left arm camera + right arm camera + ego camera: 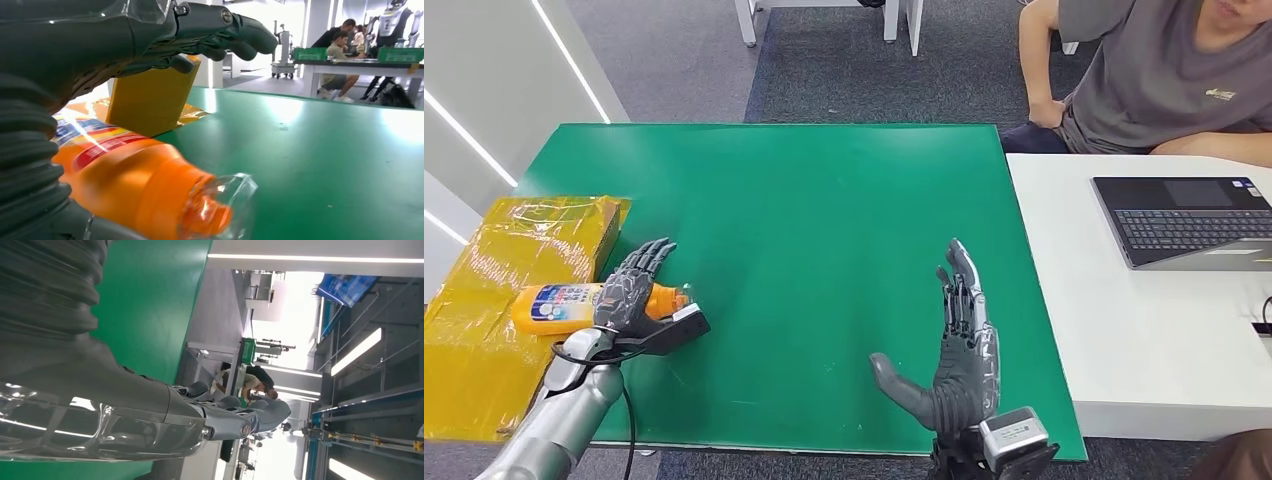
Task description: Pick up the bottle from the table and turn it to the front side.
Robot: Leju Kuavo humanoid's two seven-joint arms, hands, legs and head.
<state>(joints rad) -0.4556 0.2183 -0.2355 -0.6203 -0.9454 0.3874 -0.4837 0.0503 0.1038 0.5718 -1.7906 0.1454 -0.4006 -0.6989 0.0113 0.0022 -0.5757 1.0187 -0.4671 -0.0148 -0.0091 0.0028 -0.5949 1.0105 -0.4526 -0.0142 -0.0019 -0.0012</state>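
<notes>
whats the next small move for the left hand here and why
Probably close the left hand around the orange bottle before lifting. The bottle lies on its side at the green table edge by the yellow box; the fingers arch over it, apparently not yet wrapped. The right hand hovers open.

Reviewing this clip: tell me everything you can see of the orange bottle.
The orange bottle looks like glossy plastic, with a blue, white and red printed label and a clear cap at its neck. It lies on its side at the green table's left edge, cap toward the table's middle, its base end over the yellow wrapped box. The left hand lies over its middle, fingers extended past it; whether it grips is unclear.
</notes>
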